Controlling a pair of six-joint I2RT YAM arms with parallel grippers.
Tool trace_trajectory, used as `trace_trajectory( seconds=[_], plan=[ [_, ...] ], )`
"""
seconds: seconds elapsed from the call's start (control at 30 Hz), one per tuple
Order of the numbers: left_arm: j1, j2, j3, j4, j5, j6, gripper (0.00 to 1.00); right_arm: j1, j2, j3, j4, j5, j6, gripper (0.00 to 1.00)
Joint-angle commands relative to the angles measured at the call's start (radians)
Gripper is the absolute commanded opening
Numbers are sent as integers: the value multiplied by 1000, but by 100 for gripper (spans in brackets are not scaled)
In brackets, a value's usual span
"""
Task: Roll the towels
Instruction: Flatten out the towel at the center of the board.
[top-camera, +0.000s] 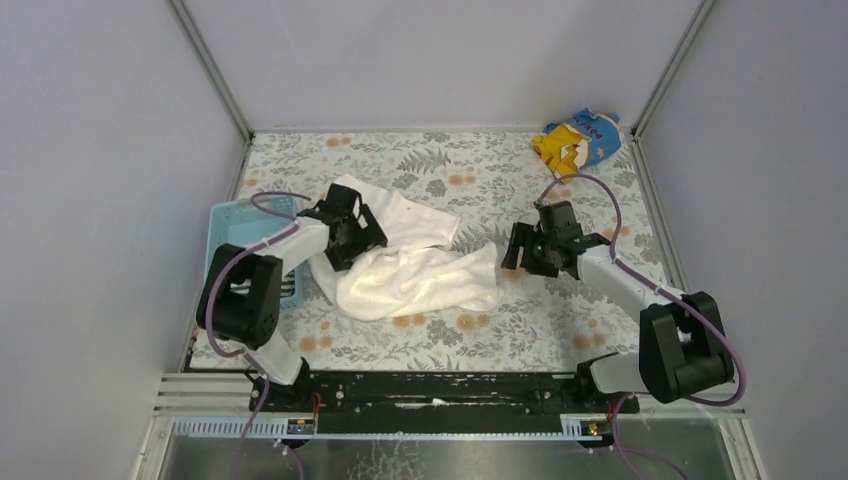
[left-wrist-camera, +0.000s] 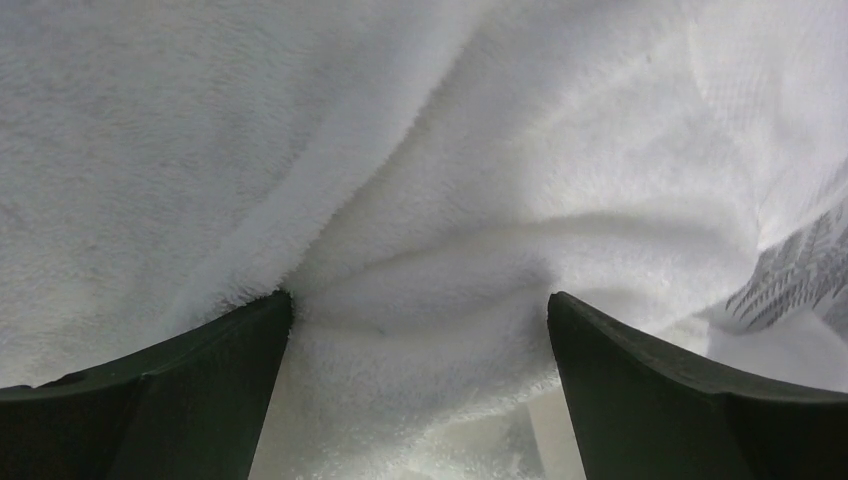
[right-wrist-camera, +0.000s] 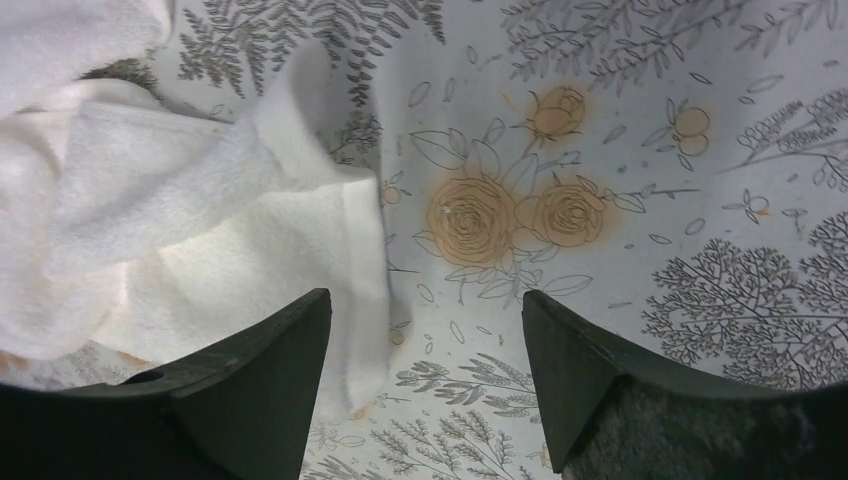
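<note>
The large white terry towel (top-camera: 415, 270) lies crumpled on the floral table at centre left. My left gripper (top-camera: 347, 236) hangs over its left part. In the left wrist view the left gripper (left-wrist-camera: 420, 300) is open, its fingers wide apart, with folds of the towel (left-wrist-camera: 420, 180) filling the view between and beyond them. My right gripper (top-camera: 530, 254) is open just right of the towel's right end. In the right wrist view the right gripper (right-wrist-camera: 425, 295) is empty over the table, and the towel's corner (right-wrist-camera: 200, 230) lies by its left finger (right-wrist-camera: 270, 370). The black-and-white striped towel is partly in view in the light blue basket.
A light blue basket (top-camera: 228, 222) stands at the left edge, beside the left arm. A yellow-and-blue printed cloth (top-camera: 578, 140) lies in the far right corner. Grey walls with metal posts close in the table on three sides.
</note>
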Motion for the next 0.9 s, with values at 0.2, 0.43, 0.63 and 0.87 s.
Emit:
trace_trajectory(
  seconds=[0.2, 0.43, 0.63, 0.87],
  plan=[
    [-218, -68, 230, -234, -256, 47, 100, 2, -19, 47, 74, -157, -71, 81],
    [-388, 215, 540, -261, -273, 118, 93, 1, -60, -13, 105, -123, -55, 84],
    [-460, 447, 733, -257, -281, 154, 82, 1, -90, -61, 127, -99, -53, 85],
    [-464, 594, 870, -279, -405, 157, 79, 1, -99, -92, 138, -121, -56, 86]
  ],
)
